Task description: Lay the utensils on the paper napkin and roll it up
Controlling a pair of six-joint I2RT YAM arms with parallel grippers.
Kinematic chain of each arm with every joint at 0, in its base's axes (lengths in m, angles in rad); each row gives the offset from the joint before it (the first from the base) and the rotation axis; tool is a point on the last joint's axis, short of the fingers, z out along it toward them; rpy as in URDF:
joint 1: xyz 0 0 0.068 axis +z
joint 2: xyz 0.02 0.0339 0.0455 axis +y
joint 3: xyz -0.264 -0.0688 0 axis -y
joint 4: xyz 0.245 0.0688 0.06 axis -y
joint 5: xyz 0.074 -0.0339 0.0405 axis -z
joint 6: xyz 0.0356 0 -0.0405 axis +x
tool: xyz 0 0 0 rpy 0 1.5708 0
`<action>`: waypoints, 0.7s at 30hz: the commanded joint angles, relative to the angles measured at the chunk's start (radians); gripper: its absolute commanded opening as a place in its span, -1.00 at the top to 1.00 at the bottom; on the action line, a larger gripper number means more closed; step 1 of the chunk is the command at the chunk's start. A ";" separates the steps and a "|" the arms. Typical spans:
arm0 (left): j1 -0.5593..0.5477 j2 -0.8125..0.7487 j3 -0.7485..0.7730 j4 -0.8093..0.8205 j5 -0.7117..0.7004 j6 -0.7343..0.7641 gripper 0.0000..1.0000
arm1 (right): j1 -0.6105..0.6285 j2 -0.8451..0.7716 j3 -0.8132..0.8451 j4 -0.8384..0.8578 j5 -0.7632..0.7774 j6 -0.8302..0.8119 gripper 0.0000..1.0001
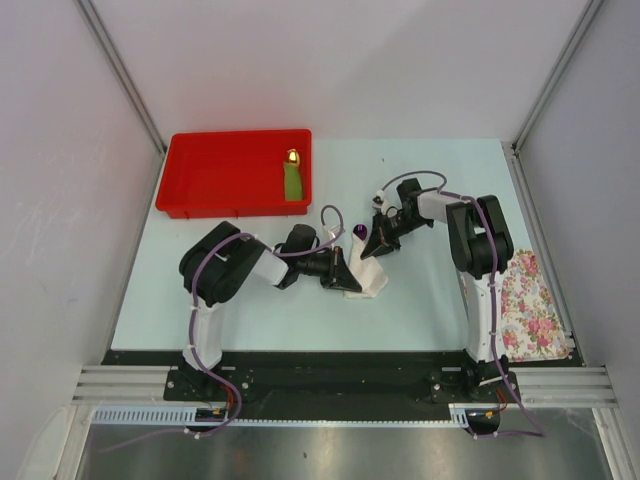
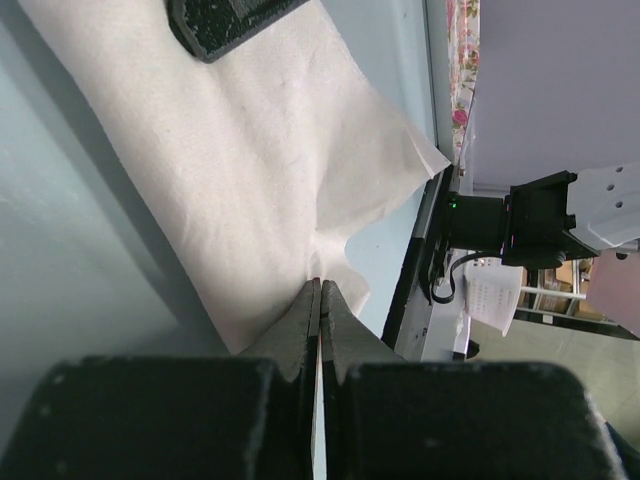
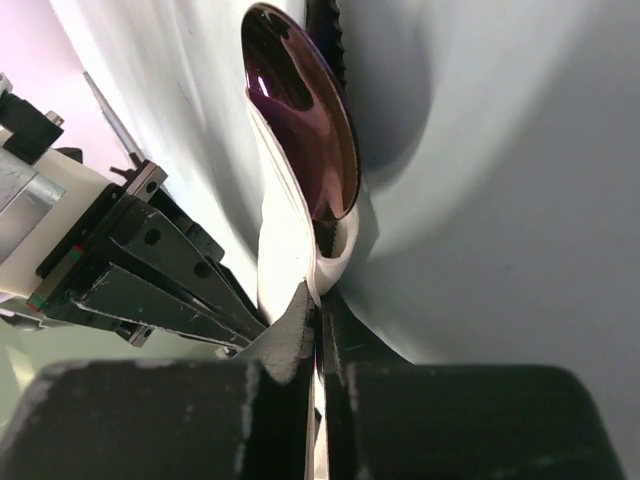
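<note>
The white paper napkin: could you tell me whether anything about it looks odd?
Yes. In the right wrist view the spoon's purple bowl juts out of the thin white paper napkin wrapped round it, uncovered, and the right end effector is shut on that wrap.

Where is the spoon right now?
Mid-table in the top view, the spoon sticks its purple bowl out of the paper napkin, just beyond the right gripper, with the left gripper opposite.

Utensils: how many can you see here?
2. A spoon lies mid-table, its purple bowl poking out of the paper napkin wrapped around it. A green gold-tipped piece lies in the red tray. More may be hidden inside the napkin.
</note>
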 commanded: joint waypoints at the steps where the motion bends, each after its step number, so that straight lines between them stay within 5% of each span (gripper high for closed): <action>1: 0.006 -0.010 -0.031 -0.068 -0.012 0.042 0.99 | 0.006 0.030 -0.037 0.055 0.032 -0.009 1.00; 5: 0.013 -0.079 -0.007 -0.113 -0.014 0.085 0.75 | -0.003 -0.004 -0.035 0.115 -0.031 0.028 1.00; 12: 0.090 -0.255 0.034 -0.298 -0.025 0.206 0.01 | -0.006 -0.063 -0.040 0.210 -0.056 0.091 1.00; 21: 0.191 -0.401 0.048 -0.498 -0.058 0.410 -0.29 | -0.003 -0.144 -0.078 0.290 -0.107 0.118 1.00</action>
